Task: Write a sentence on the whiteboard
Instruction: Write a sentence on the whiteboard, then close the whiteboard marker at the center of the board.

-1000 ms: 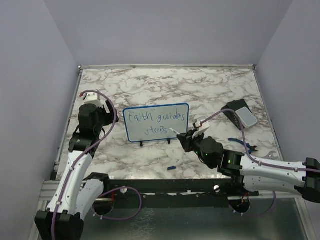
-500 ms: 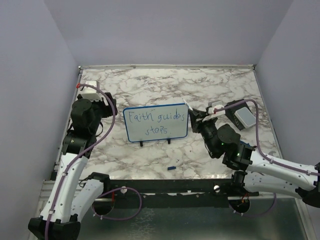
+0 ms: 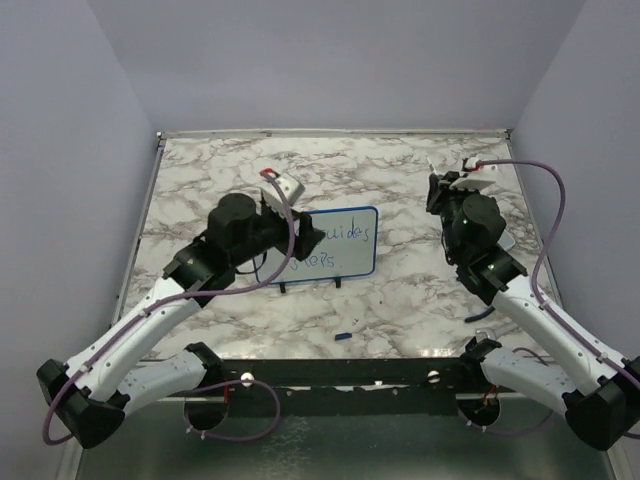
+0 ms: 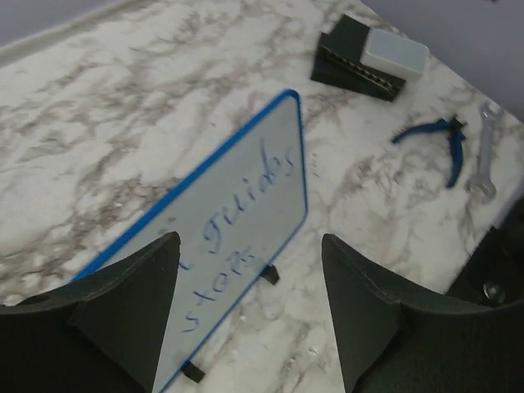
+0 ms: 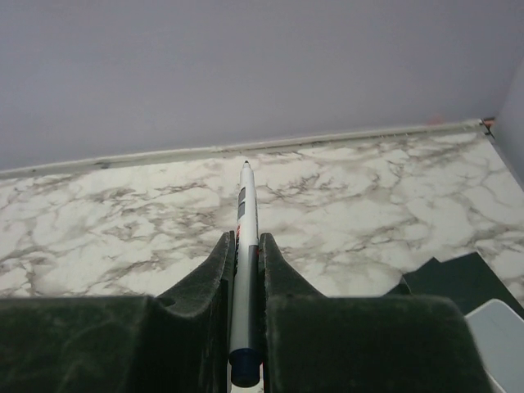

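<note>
Standing on its two little black feet near the middle of the surface (image 3: 420,180), the whiteboard (image 3: 345,250) is seen upright. The sentence (image 4: 246,196) is written on it in thin blue ink, and the words "guides" and "steps" can be read. The writing is judged to be done, or nearly done.

The left hand (image 4: 247,246) is held wide open with nothing in it. It is placed close over the left part of the board. The board is not touched.

The right hand (image 5: 244,239) is closed tight on a marker (image 5: 245,205). It is raised well away from the board, and the marker tip is pointed at the far wall.

Some things could go wrong from here. The board could be pushed over if it is bumped by the left arm, since it is held up only by small feet. The blue words could be smudged if they are brushed by a finger. The marker could be dropped if the grip is loosened.
</note>
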Robot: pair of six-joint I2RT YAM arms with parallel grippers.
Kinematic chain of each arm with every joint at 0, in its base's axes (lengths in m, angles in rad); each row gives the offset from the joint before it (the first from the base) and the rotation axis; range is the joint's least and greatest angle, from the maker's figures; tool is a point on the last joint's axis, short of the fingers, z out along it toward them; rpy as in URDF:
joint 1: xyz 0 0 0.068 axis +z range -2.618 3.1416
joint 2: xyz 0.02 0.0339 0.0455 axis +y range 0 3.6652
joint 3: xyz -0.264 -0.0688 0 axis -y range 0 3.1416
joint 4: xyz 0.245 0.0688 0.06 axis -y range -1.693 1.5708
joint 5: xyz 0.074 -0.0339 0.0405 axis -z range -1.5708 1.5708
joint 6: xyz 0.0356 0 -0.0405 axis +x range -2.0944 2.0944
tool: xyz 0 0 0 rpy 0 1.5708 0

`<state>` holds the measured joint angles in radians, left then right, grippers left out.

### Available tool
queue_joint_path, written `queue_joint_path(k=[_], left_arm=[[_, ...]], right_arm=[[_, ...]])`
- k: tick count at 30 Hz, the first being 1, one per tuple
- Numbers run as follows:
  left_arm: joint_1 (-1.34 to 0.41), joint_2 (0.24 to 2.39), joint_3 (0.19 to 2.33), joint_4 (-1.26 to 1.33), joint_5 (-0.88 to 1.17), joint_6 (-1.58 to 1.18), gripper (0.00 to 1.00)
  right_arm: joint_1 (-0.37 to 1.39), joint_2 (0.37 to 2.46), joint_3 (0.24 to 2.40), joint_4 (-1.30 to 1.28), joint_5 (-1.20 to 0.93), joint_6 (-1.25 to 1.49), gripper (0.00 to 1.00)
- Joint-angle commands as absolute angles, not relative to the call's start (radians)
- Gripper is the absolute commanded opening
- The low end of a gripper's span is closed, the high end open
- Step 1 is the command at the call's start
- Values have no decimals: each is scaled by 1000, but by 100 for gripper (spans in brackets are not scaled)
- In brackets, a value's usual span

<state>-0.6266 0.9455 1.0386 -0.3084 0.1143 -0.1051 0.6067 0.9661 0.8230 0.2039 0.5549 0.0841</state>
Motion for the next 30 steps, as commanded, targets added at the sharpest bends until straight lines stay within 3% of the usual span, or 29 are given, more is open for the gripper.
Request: queue_joint_path(k=[1, 6, 9, 10, 20, 30], left_arm=[[-837, 988, 913, -261, 267, -95, 71], [-1088, 1067, 799, -249, 181, -82, 71], [-1143, 1149, 764, -246, 151, -76, 52], [-1152, 1177, 761, -241, 149, -80, 51], [-1226, 1421, 815, -243, 76, -74, 52], [-1257, 1481, 808, -266, -46, -103, 52]], right_arm=[[503, 933, 786, 38, 476, 267, 1], [499, 830, 674, -98, 447, 403, 1], [499, 788, 625, -164, 397, 458, 1], [499, 778, 614, -179, 380, 468, 1], [499, 722, 582, -196, 325, 486, 1], [499, 709, 553, -181, 298, 502, 1]])
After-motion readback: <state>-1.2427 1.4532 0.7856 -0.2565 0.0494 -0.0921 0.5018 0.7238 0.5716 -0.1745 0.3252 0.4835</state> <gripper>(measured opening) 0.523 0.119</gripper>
